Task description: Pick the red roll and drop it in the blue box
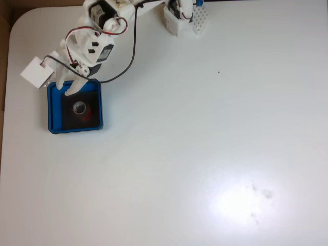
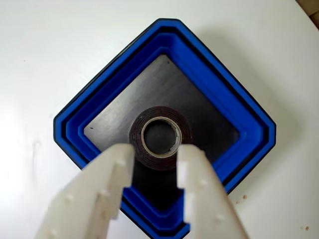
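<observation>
The gripper (image 2: 155, 152) hangs over the blue box (image 2: 227, 107) with its two white fingers (image 2: 112, 172) spread apart and nothing clamped between them. In the wrist view the gap between the fingertips is narrower than the red roll (image 2: 160, 137) itself, and the roll lies just beyond the tips, on the far side of them, centred on the gap. Whether the tips touch the roll's side cannot be told; they appear to frame its near edge from above.

The roll lies flat on the dark inner floor of the box, hole upward, roughly in the middle of the tray. From the wrist camera its outer side looks dark and its inner ring pale. The box appears here as a diamond, one corner pointing away from the gripper and the near corner passing under the fingers.

In the fixed view the gripper (image 1: 68, 88) reaches down over the upper left part of the blue box (image 1: 53, 110), and the red roll (image 1: 79, 108) sits just below and to the right of the fingertips, inside the rim, with a red tint on the floor beside it. The box rests on the white table (image 1: 215, 143), near its left edge.
</observation>
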Motion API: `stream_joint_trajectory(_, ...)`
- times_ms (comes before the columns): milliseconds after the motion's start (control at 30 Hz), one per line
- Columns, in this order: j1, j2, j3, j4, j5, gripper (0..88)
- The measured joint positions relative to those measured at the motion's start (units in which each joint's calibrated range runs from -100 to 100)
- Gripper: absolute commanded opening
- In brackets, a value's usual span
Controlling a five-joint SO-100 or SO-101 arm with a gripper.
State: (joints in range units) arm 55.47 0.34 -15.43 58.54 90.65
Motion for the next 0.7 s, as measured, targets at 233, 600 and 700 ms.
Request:
stream_joint_trajectory(233,-2.3,-11.8,9.0,-0.1,0.0,8.5)
stream_joint_trajectory(600,-13.4,-36.3,32.9,-1.6,0.0,8.5)
stream_joint_trajectory(700,-17.6,-43.7,41.1,-5.4,0.1,8.5)
